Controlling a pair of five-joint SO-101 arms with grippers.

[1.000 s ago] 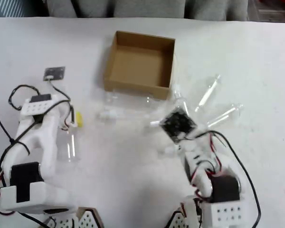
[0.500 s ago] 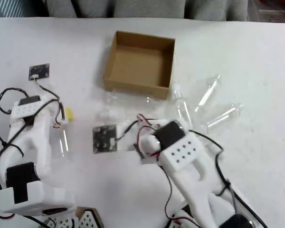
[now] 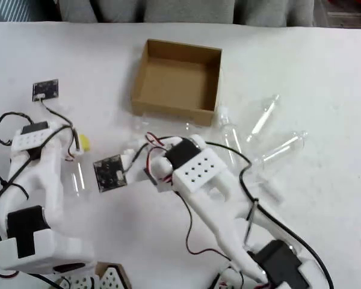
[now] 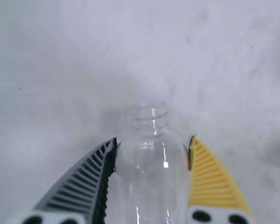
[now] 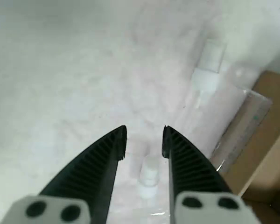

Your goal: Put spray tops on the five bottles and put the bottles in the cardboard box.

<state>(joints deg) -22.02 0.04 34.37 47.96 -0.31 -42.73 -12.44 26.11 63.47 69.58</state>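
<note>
In the left wrist view my left gripper [image 4: 151, 145] is shut on a clear bottle [image 4: 151, 158], its grey and yellow fingers on either side below the open neck. From above, that bottle [image 3: 78, 177] is at the left arm by the yellow finger [image 3: 83, 143]. My right gripper [image 5: 143, 136] is open just above the table, over a white spray top [image 5: 148, 175]; a second spray top [image 5: 207, 70] lies farther off by the cardboard box [image 5: 266, 140]. From above, the right arm [image 3: 195, 174] stretches to the left in front of the box [image 3: 174, 109].
Three more clear bottles [image 3: 263, 115] [image 3: 283, 146] [image 3: 228, 137] lie fanned out to the right of the box. A loose spray top [image 3: 271, 191] rests by the right arm's cable. Cables trail from both arms.
The right arm has swung from the right side across to the left, in front of the box. The left arm has shifted a little to the left with its bottle.
</note>
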